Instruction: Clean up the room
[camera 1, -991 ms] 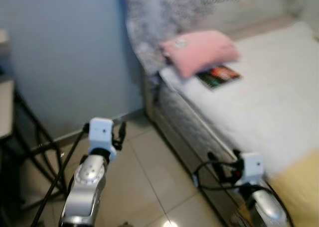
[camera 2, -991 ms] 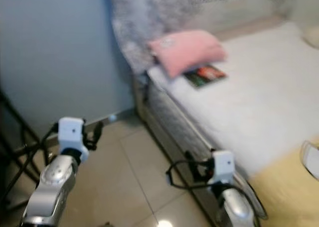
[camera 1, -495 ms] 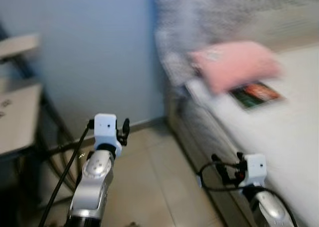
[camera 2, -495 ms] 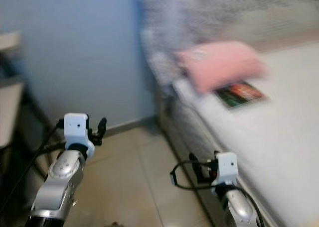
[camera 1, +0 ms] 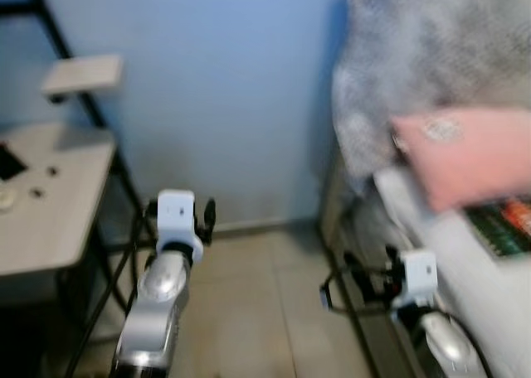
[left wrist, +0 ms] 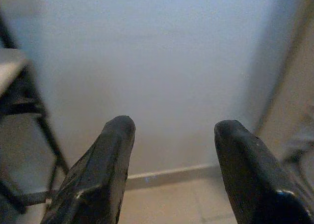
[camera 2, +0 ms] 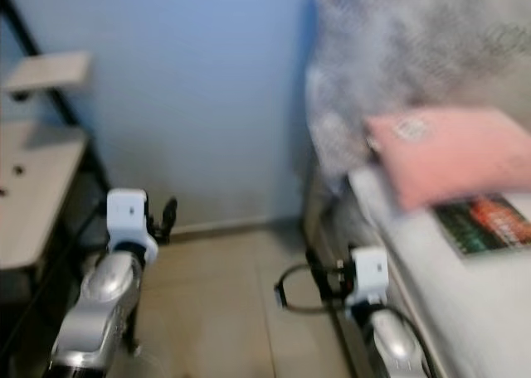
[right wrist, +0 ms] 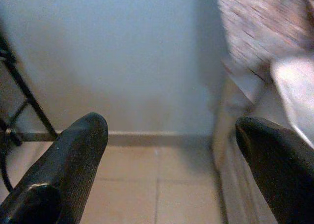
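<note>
A pink pillow (camera 1: 465, 150) lies at the head of a white bed (camera 2: 481, 303) on the right, with a dark book (camera 2: 485, 223) on the sheet beside it. A grey fuzzy blanket (camera 1: 423, 55) hangs behind the pillow. My left gripper (left wrist: 171, 130) is held over the tiled floor, open and empty, facing the blue wall. My right gripper (right wrist: 169, 130) is raised next to the bed's edge, also open with nothing between its fingers. Both arms, the left (camera 1: 162, 287) and the right (camera 1: 415, 295), show low in the eye views.
A light desk top (camera 1: 46, 196) on black metal legs stands at the left, with a small shelf (camera 1: 83, 73) above it and a few small items on it. Beige floor tiles (camera 1: 265, 303) run between the desk and the bed up to the blue wall (camera 1: 216, 88).
The whole view has swung to the left: the bed and pillow slid to the right edge and the desk came into sight. Both arms have shifted a little.
</note>
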`<state>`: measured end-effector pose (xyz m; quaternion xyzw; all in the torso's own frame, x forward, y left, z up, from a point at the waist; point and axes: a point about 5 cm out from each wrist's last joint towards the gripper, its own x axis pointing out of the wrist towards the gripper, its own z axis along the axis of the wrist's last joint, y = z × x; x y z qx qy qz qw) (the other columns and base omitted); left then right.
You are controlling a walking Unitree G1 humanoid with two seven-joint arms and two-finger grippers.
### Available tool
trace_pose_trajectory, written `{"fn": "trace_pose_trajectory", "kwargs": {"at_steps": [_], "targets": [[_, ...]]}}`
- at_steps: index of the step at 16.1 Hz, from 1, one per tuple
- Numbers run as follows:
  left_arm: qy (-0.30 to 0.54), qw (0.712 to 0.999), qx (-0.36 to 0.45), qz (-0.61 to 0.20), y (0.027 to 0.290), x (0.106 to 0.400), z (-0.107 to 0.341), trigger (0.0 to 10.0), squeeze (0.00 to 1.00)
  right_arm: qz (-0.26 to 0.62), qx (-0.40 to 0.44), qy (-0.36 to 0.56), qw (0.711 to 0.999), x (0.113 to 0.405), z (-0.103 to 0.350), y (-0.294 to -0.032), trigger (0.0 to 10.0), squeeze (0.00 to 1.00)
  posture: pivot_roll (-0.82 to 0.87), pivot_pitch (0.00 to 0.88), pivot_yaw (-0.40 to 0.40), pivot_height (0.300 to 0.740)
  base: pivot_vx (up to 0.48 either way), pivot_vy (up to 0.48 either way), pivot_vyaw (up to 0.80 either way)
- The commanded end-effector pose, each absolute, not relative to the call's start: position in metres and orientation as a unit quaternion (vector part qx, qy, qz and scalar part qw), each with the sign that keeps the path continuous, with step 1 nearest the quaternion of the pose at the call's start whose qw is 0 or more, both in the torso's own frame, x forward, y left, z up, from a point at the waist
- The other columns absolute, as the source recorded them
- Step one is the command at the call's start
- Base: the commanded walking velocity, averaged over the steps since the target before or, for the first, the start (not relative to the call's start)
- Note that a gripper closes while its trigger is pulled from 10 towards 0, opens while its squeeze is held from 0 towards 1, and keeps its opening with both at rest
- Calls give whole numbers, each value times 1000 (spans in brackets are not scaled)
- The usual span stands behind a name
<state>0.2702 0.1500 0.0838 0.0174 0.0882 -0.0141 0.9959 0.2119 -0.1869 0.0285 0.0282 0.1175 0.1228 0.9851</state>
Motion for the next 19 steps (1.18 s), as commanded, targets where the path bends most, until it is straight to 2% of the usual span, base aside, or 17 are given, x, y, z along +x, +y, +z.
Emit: {"fn": "trace_pose_trajectory", "kwargs": {"at_steps": [1, 4, 5, 7, 11, 16, 19], "targets": [[86, 996, 31, -2, 158, 270, 85, 10000, 0, 140, 30, 111, 983, 217, 33, -178, 10000, 0, 58, 0, 16, 740, 461, 0, 506], [91, 995, 32, -14, 153, 267, 84, 10000, 0, 140, 29, 115, 983, 217, 36, -179, 10000, 0, 73, 0, 12, 740, 151, 0, 500], [85, 994, 65, -12, 163, 262, 84, 10000, 0, 139, 28, 114, 983, 217, 37, -179, 10000, 0, 72, 0, 11, 740, 0, 0, 494], [113, 992, 60, -11, 180, 247, 73, 10000, 0, 125, 39, 116, 985, 215, 37, -181, 10000, 0, 89, 0, 5, 740, 0, 0, 484], [97, 993, 50, -37, 162, 250, 77, 10000, 0, 106, 32, 115, 987, 225, 36, -190, 10000, 0, 97, 0, 0, 740, 0, 0, 120], [64, 993, 86, -49, 160, 254, 87, 10000, 0, 60, 25, 133, 989, 224, 24, -203, 10000, 0, 98, 0, 0, 740, 0, 0, 584], [13, 994, 97, -53, 153, 255, 103, 10000, 0, 57, 23, 61, 996, 228, 43, -203, 10000, 0, 83, 0, 6, 740, 0, 0, 0]]}}
